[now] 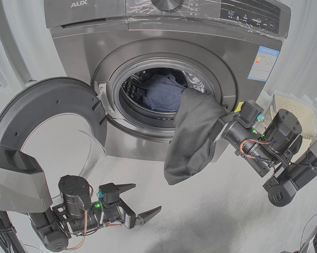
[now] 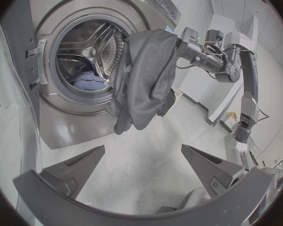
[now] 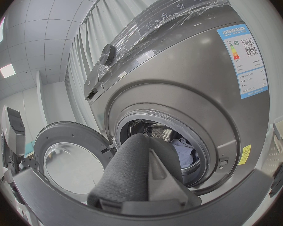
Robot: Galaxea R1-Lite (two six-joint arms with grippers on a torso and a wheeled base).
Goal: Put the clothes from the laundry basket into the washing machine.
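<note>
The grey washing machine [image 1: 158, 36] stands with its round door [image 1: 42, 113] swung open to the left. A blue garment [image 1: 162, 92] lies inside the drum [image 2: 85, 54]. My right gripper [image 1: 214, 129] is shut on a dark grey garment [image 1: 193, 134] at the right rim of the opening; the cloth hangs down in front of the machine and hides the fingertips. The same dark grey garment [image 3: 132, 170] drapes over one finger [image 3: 162, 179] in the right wrist view. My left gripper [image 1: 144, 199] stands open and empty low over the floor, in front of the door.
A cream laundry basket [image 1: 302, 116] with perforated walls stands right of the machine, behind my right arm. Pale floor [image 1: 207, 208] spreads in front of the machine. White curtains hang behind it.
</note>
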